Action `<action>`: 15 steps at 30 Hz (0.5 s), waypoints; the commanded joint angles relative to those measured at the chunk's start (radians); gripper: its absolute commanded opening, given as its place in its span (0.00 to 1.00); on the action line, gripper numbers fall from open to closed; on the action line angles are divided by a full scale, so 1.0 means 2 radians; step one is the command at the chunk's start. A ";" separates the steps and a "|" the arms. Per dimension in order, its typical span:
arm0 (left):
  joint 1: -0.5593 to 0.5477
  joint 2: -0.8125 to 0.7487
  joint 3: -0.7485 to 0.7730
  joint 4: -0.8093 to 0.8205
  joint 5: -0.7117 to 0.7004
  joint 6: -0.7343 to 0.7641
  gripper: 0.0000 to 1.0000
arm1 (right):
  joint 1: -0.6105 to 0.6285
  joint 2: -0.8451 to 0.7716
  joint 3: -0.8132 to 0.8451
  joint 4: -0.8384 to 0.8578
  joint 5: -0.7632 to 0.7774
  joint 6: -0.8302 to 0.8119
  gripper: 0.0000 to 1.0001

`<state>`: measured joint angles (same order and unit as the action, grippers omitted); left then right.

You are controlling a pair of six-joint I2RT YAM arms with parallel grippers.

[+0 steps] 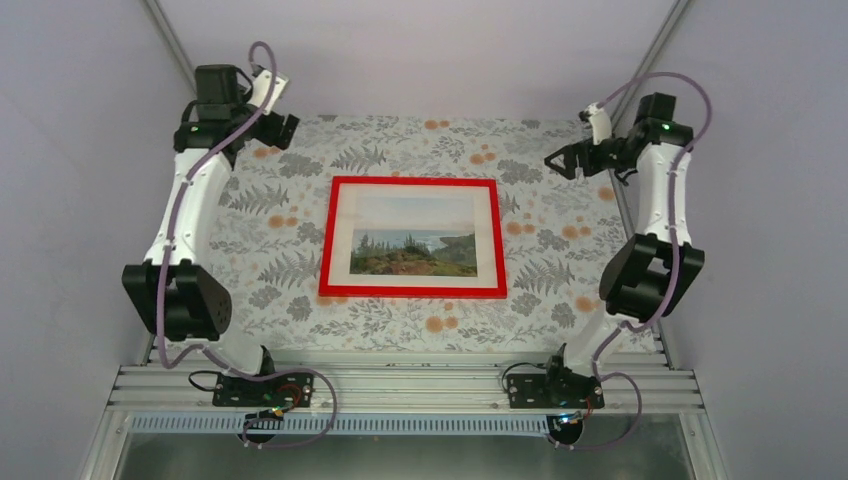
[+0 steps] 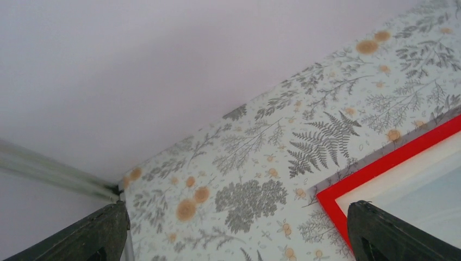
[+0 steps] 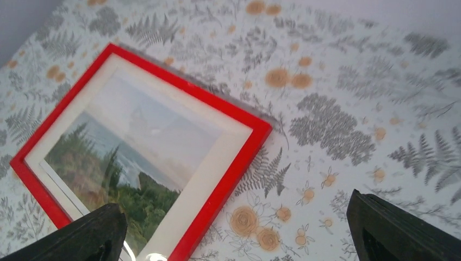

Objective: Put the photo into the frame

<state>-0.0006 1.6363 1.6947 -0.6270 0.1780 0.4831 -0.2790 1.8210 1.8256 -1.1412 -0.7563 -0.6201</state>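
The bright red frame (image 1: 412,237) lies flat in the middle of the table. The landscape photo (image 1: 412,236) sits inside it behind a white mat border, face up. The frame also shows in the right wrist view (image 3: 228,168) with the photo (image 3: 114,163), and its corner in the left wrist view (image 2: 380,168). My left gripper (image 1: 283,128) is open and empty, raised at the far left, clear of the frame. My right gripper (image 1: 562,160) is open and empty, raised at the far right, clear of the frame. Both pairs of fingers stand wide apart in the wrist views.
A floral cloth (image 1: 560,290) with grey ferns and orange flowers covers the table. Pale walls close in the back and sides. The aluminium rail (image 1: 400,385) with the arm bases runs along the near edge.
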 commanded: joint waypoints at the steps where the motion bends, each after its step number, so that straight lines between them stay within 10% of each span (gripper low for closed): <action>1: 0.039 -0.044 -0.046 -0.007 0.041 -0.051 1.00 | -0.021 -0.048 0.005 -0.005 -0.054 0.023 1.00; 15: 0.092 -0.155 -0.280 0.031 0.038 -0.081 1.00 | -0.035 -0.209 -0.322 0.154 -0.059 0.072 1.00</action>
<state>0.1711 1.3697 1.1992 -0.6025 0.2447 0.3523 -0.3428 1.4494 1.2785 -0.9192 -0.8585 -0.5129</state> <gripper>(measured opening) 0.998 0.997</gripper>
